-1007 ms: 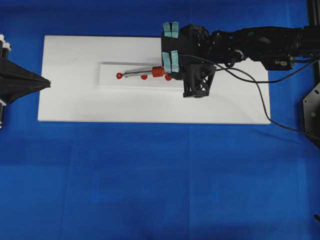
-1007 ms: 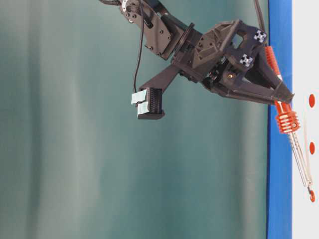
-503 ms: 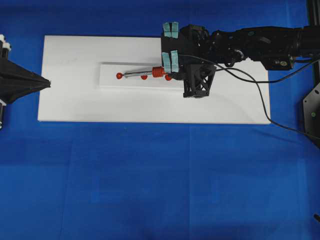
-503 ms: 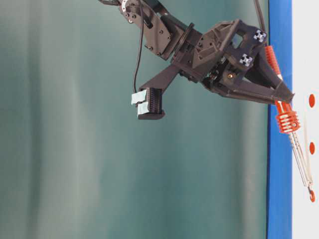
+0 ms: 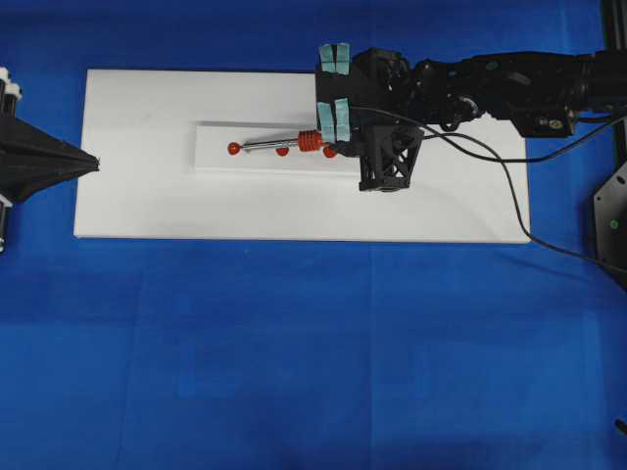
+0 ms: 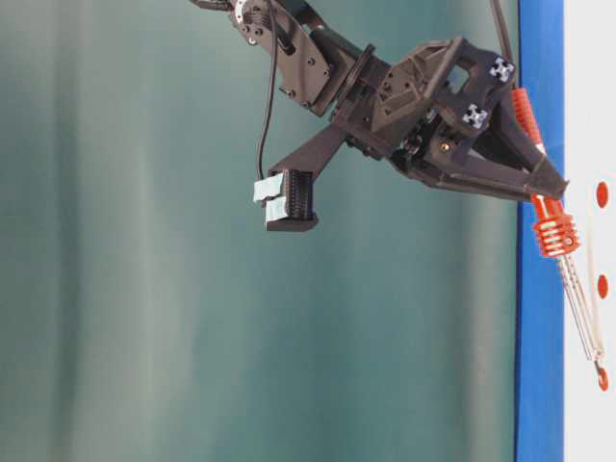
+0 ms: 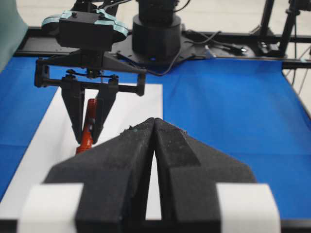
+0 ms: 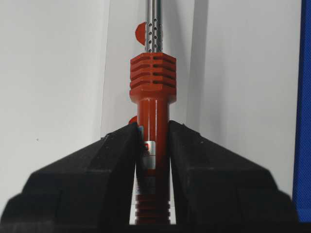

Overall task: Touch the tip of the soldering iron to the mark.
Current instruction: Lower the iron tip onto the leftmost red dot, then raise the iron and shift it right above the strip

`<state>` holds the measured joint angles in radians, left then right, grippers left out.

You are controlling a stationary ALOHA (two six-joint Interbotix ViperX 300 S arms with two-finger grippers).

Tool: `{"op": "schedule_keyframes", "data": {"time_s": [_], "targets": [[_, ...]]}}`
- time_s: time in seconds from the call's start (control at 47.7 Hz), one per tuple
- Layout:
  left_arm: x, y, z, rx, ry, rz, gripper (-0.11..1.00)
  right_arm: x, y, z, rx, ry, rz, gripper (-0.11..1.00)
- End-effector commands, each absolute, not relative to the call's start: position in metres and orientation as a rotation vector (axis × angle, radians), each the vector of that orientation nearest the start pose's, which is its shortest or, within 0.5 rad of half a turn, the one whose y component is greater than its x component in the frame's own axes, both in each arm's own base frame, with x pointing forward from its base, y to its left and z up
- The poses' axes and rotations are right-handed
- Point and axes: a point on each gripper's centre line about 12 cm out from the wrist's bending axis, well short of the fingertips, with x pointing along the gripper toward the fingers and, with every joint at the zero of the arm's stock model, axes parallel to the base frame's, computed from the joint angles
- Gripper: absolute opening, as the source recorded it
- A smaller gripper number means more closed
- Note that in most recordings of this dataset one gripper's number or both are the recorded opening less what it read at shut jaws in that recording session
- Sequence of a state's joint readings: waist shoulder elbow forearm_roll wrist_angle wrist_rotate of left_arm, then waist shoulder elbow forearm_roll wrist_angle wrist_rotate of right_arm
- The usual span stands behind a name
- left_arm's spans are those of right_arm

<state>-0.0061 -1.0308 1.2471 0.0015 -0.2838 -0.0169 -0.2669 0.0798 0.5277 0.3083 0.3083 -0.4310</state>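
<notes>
Soldering iron (image 5: 294, 143): slim pen-like tool, red-orange ribbed handle, silver perforated shaft; lies low over the raised white strip (image 5: 217, 162) on the white board (image 5: 147, 196), pointing toward the left of the overhead view.
Tip (image 5: 235, 149): at or on the far red mark (image 5: 233, 149); in overhead view the two overlap, but real contact not sure, view too coarse. In table-level view tip (image 6: 601, 372) sits right at a red dot on the board edge.
Other marks: two more red dots beside shaft and handle, e.g. (image 5: 282, 151); not the ones under the tip.
Right gripper (image 8: 151, 145): pinching the handle, both black pads pressed on the smooth part just behind the ribbed collar (image 8: 152, 73), near a small label.
Left gripper (image 7: 153, 141): pressed together, holding nothing, parked at the left end of the board, well apart from the iron.
Cord (image 5: 509, 186): black, runs from handle back past the right arm and off the board; probably pulls a bit on the rear end.
Handling: probably light and stiff; long shaft acts as lever, so small wrist tilt moves tip a lot. Handle round, plastic, may roll between the pads. Thin tip likely fragile if pushed hard.
Where to hold: on handle behind collar, as now; collar stops sliding fwd. Not on metal shaft.
</notes>
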Motion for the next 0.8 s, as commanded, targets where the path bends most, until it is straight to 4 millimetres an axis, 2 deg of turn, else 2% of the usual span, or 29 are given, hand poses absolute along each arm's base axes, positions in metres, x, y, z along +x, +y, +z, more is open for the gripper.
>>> {"op": "schedule_keyframes", "data": {"time_s": [0.0,0.315,0.776], "targets": [[0.186,-0.001,0.281,-0.014,-0.081,-0.008,0.00,0.397,-0.098,0.171,0.027,0.857,-0.108,0.06],[0.186,-0.001,0.281,-0.014,-0.081,-0.008,0.00,0.397,-0.098,0.177,0.026,0.847,-0.107,0.06],[0.186,-0.001,0.282,-0.014,-0.086,-0.008,0.00,0.388,-0.092,0.264,-0.031,0.761,-0.066,0.06]]}}
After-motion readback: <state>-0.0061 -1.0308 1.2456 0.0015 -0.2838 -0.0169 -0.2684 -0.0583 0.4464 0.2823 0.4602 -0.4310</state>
